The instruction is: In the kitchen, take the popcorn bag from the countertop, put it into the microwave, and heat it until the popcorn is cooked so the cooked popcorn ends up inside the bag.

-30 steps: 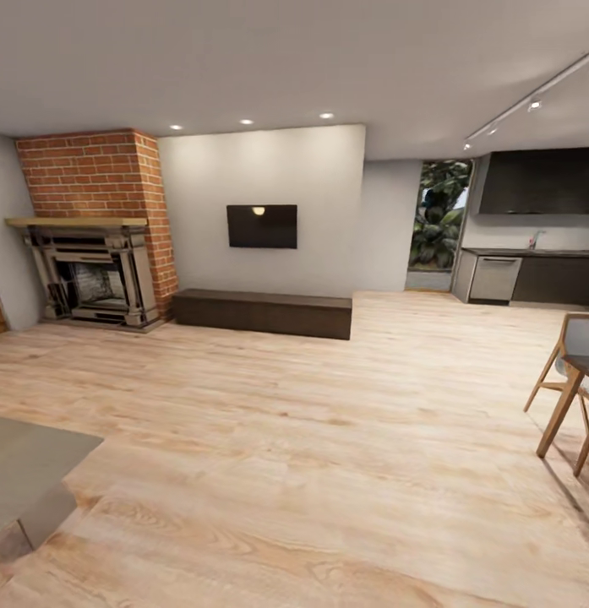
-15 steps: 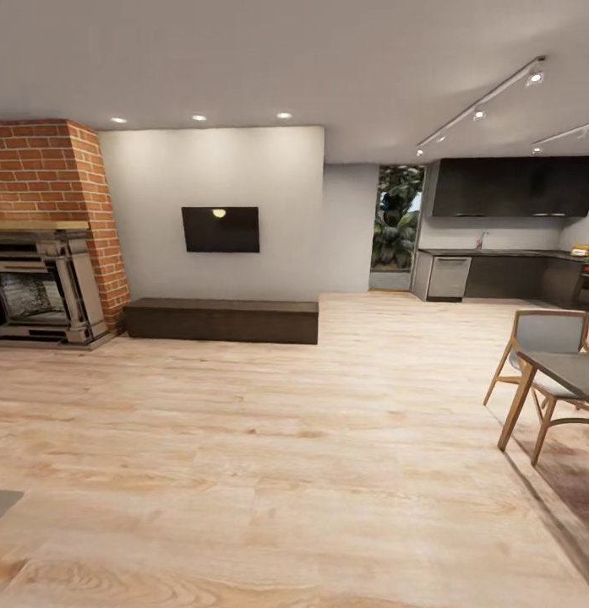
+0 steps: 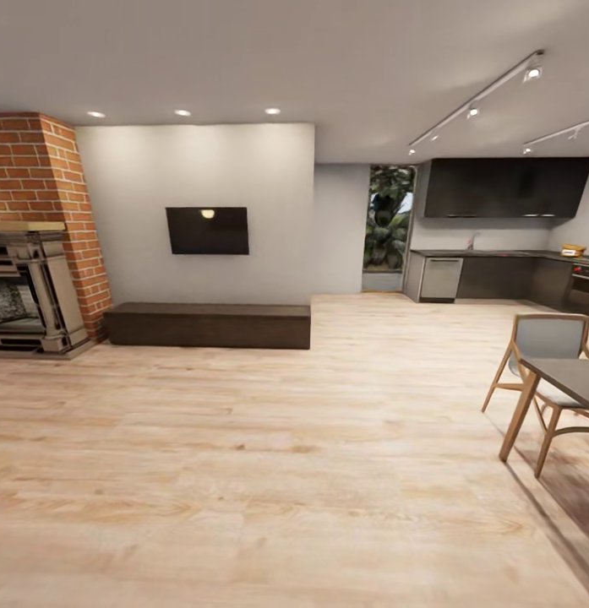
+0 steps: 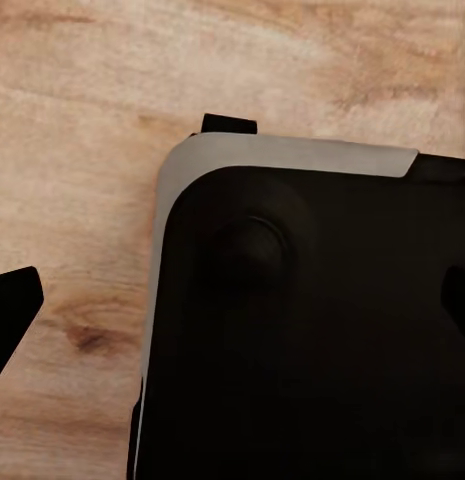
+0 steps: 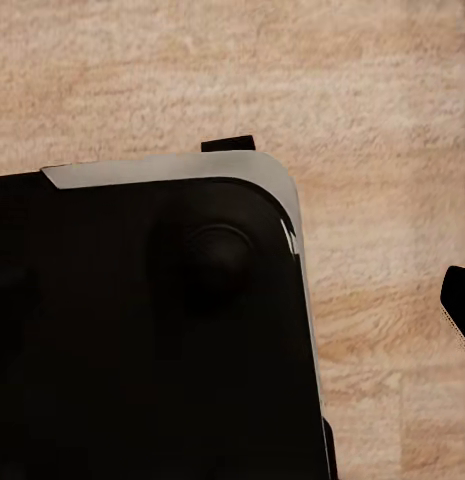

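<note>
The kitchen [image 3: 505,228] lies far off at the right, with dark cabinets and a long grey countertop [image 3: 497,252] under them. The popcorn bag and the microwave are out of view. In the left wrist view my left gripper [image 4: 237,305] is open, one dark fingertip [image 4: 12,312] at each side of the picture, hanging over my black base [image 4: 312,340] and the wood floor. In the right wrist view my right gripper [image 5: 232,305] shows one fingertip [image 5: 458,303] far out at the side; the other is lost against the dark base [image 5: 142,340]. Nothing is held.
Light wood floor [image 3: 269,439] stretches to the kitchen. A dining table [image 3: 573,380] and chair [image 3: 539,355] stand at the right. A brick fireplace [image 3: 32,236], a wall TV [image 3: 208,230] and a low dark bench [image 3: 208,325] are at the left. A small yellowish object [image 3: 573,250] sits on the far countertop.
The whole head view has swung to the right: the fireplace slid towards the left edge, the grey table corner left the picture, and more of the kitchen came in.
</note>
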